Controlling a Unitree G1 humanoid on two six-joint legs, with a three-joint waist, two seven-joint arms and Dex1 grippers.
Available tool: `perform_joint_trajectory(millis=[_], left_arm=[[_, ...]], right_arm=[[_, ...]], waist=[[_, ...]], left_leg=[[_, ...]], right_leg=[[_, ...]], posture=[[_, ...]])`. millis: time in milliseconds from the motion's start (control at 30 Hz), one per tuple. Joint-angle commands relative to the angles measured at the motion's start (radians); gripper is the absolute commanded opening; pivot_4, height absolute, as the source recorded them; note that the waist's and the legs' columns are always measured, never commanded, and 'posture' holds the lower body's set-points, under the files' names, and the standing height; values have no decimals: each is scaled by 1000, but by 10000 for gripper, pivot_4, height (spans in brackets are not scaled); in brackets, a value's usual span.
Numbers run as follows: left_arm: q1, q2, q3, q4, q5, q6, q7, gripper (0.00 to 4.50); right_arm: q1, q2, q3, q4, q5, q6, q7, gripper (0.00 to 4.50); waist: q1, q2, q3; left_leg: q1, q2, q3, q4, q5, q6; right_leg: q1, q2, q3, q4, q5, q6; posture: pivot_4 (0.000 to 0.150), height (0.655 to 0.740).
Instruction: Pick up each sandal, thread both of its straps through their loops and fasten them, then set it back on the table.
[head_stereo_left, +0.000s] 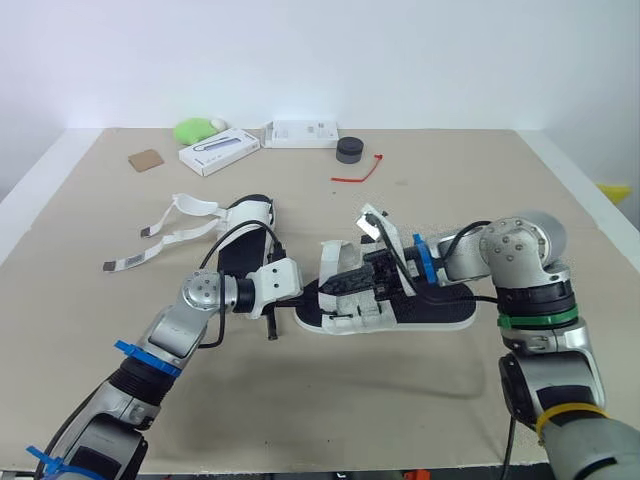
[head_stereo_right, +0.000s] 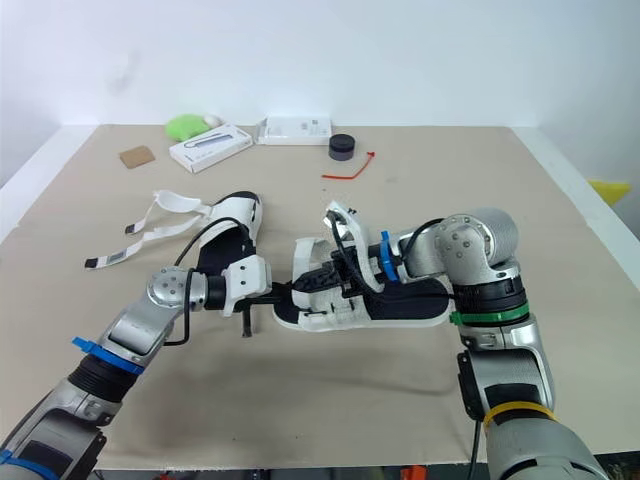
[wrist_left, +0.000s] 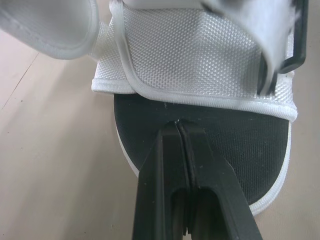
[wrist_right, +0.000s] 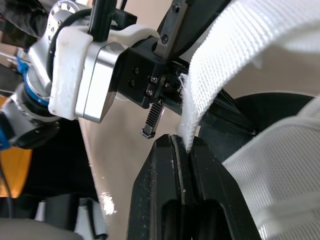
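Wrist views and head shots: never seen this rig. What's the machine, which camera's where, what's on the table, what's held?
Two pictures come from a humanoid's head camera, looking down over both arms. Each wrist picture looks along one gripper's two black fingers. On the table lie two white-strapped sandals: the near sandal between the arms, and the far sandal with its straps loose. The left gripper is shut, tips over one end of the near sandal's sole. The right gripper is shut on a white strap. Further back are a white box and a red tie.

Tan table (head_stereo_left: 420, 400) has the near sandal (head_stereo_left: 440, 305) and far sandal (head_stereo_left: 245, 240) mid-table. Further back: white box (head_stereo_left: 219, 153), second white box (head_stereo_left: 300, 133), green blob (head_stereo_left: 193, 129), brown square (head_stereo_left: 146, 159), black puck (head_stereo_left: 349, 150), red tie (head_stereo_left: 358, 174).
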Motion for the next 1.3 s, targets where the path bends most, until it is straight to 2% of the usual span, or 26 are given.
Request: perform_joint_trajectory(millis=[33,500,800,1300], left_arm=[[20,6,-29,54,44,21,5,0],[34,13,-27,40,44,24,6,0],[33,11,-29,39,43,26,5,0],[38,12,-26,38,43,29,10,0]], right_arm=[[-67,-58,29,60,58,-2,42,561],[-107,-122,134,97,69,-2,136,561],[-157,-114,135,152,111,-2,130,561],[-140,-103,151,163,157,-2,78,561]], waist=[[0,0,0],[0,0,0],[0,0,0],[0,0,0]], left_leg=[[0,0,0,0,0,0],[0,0,0,0,0,0],[0,0,-1,0,0,0],[-1,0,-1,0,0,0]], right_leg=[[0,0,0,0,0,0],[0,0,0,0,0,1],[0,0,0,0,0,0],[0,0,0,0,0,1]], posture=[[1500,7400],[1500,7400],[1500,7400],[1500,7400]])
